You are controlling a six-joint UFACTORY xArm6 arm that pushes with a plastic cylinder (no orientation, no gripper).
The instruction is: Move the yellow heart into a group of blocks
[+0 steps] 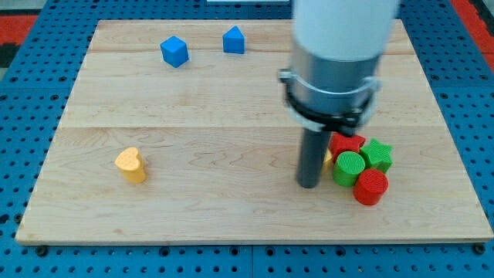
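The yellow heart (130, 164) lies alone at the view's lower left of the wooden board (231, 108). A group of blocks sits at the lower right: a red star (346, 144), a green star (378, 154), a green cylinder (349, 167), a red cylinder (370, 186), and a yellow block (328, 157) mostly hidden behind the rod. My tip (309, 184) rests on the board just left of this group, touching or nearly touching the green cylinder, far to the right of the yellow heart.
A blue cube (174, 52) and a blue triangular block (233, 40) sit near the board's top edge, left of centre. The arm's white and grey body (336, 54) covers the upper right of the board. Blue pegboard surrounds the board.
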